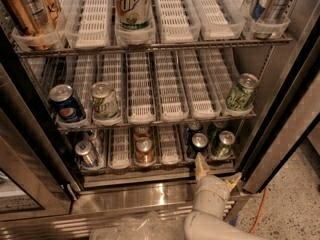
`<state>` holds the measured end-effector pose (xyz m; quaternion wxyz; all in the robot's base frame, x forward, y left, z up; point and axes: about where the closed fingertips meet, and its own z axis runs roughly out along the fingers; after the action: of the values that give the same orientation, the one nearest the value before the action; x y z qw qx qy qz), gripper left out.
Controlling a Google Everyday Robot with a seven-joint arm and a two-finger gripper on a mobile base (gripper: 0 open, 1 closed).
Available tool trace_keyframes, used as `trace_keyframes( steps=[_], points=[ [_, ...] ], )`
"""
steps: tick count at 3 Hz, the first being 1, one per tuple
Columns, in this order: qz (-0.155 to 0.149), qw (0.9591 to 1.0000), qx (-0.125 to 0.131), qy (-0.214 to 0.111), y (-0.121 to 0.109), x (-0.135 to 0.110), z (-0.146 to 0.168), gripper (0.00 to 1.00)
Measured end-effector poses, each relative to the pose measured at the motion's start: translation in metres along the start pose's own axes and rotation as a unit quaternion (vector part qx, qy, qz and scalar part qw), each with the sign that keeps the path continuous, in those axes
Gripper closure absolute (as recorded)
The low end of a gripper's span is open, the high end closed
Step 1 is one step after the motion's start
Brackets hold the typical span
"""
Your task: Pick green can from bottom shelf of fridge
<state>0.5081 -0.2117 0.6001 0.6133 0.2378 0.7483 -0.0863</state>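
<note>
Dark green drink can (222, 144), silver top with pull tab, stands upright at the front of the wire-rack bottom shelf (119, 151), in the rightmost lane, near the dark door frame of the stainless-steel fridge (286, 104). Bottom row, left to right:
- silver can (86, 154) in the far-left lane
- two copper-coloured cans (144, 150), one behind the other, mid-shelf
- dark can (198, 143) just beside the green one
- then the green one

More cans sit behind the last two, too shadowed to identify. Cream two-finger tool (218, 170) is low over the shiny steel sill (130, 196), just in front of the shelf edge, below the dark and green cans. Fingers are spread wide with nothing held. One fingertip (200, 163) points up at the dark can's lane.
</note>
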Motion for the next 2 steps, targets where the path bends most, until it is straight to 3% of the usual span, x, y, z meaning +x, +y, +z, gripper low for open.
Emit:
trace_keyframes(
  steps=[1, 2],
  points=[
    [-0.009, 0.9999, 0.004, -0.001, 0.0057, 0.0038, 0.0066, 0.34],
    [-0.008, 1.0, 0.003, 0.003, 0.0105, 0.0032, 0.0128, 0.34]
  ],
)
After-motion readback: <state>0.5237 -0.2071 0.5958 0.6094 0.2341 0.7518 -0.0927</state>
